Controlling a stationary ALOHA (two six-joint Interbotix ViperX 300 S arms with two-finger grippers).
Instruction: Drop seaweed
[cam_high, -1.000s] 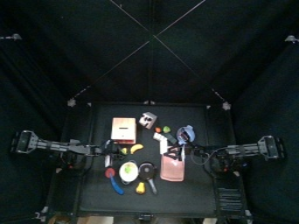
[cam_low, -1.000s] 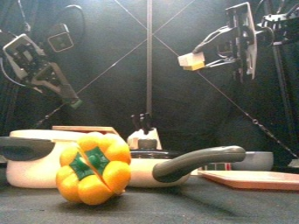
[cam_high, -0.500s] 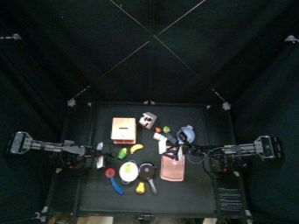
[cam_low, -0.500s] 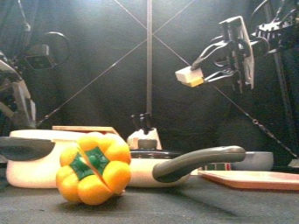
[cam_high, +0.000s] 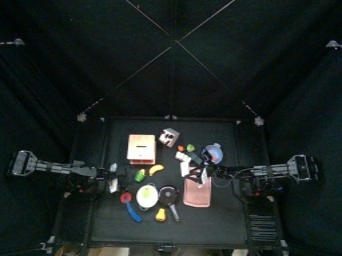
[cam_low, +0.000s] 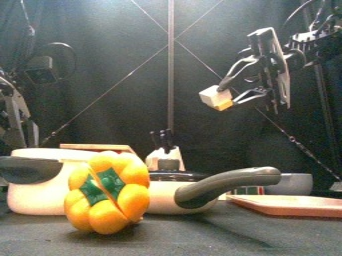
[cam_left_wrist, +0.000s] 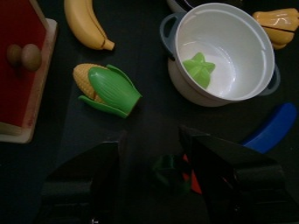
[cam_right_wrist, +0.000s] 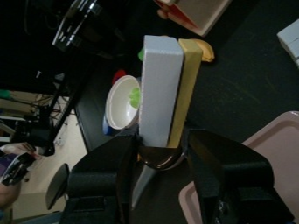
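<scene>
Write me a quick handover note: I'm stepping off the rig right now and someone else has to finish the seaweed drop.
Right gripper: shut on the white and yellow block, held high in the air above the table, to the right of the middle in the front view.
Left gripper: carries nothing; jaws apart, hovering over the table's left side near the corn and the white pot.
The white pot holds a small green piece; the pink tray lies at the table's right.
Done: white and yellow block picked up and lifted.
Left: finish the seaweed drop.
</scene>
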